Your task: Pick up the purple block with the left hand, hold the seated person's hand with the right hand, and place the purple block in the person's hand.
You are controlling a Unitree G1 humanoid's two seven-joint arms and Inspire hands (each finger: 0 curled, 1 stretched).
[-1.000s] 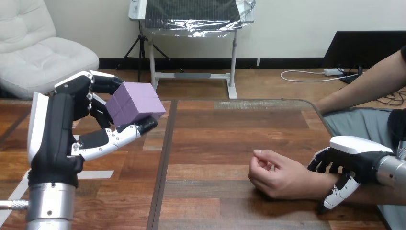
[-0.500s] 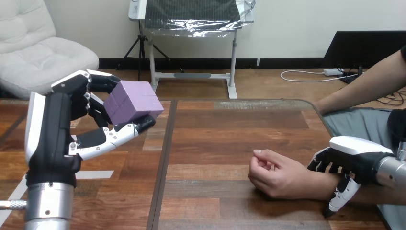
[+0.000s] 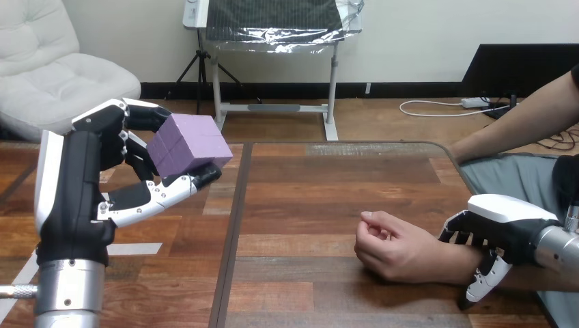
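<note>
A: Where is the block (image 3: 186,145)?

B: Up off the table (image 3: 328,198), at the view's left; the left hand (image 3: 82,198) has it, its arm rising upright from the bottom edge.

A: How is it gripped?

B: The fingers curl over the block's top and far side; the thumb presses up from below, at its lower near edge; so the block sits pinched between them, tilted, one corner pointing towards the table's middle.

A: And the right hand (image 3: 505,222)?

B: Low at the view's right, on the person's wrist (image 3: 454,263); its fingers curl over the top of the wrist; its thumb hangs down on the near side; that is a clasp round the wrist, though the fingertips on the far side are hidden.

A: The person's hand (image 3: 392,249)?

B: Resting on the table, right of the middle; loosely closed, fingers curled in towards the palm, knuckles towards the view's left.

A: Block and that hand?

B: Well apart; the block is high at the left, the person's hand low at the right; bare wood lies between them.
</note>
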